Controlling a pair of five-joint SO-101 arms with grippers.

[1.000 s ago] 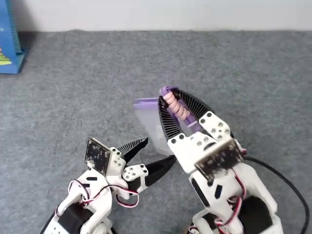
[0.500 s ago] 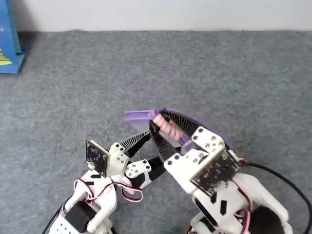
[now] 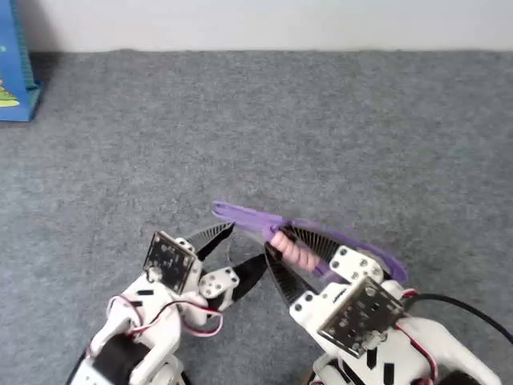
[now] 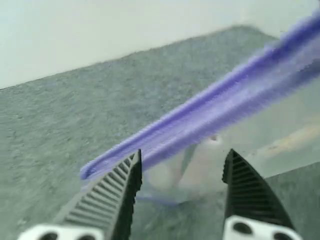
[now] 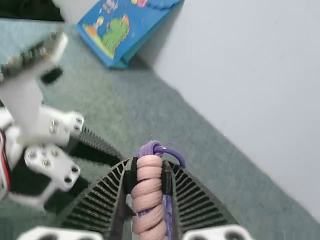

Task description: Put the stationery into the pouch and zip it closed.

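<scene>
First, lower left: left gripper [image 3: 238, 250] points up-right, jaws spread wide, empty, tips beside the clear plastic pouch with purple zip strip [image 3: 244, 215]. Lower centre-right: right gripper [image 3: 276, 243] clamps the pouch's pink coiled cord [image 3: 290, 250].

Your work surface is a grey, short-pile carpeted tabletop [image 3: 385, 120], running back to a plain white wall [image 3: 264, 24] at twelve o'clock. At ten o'clock, a flat blue cardboard box with cartoon pictures [image 3: 14, 76] rests on it by that wall.

Overhead, two wrist close-ups; shared pouch [image 3: 244, 215]
</scene>
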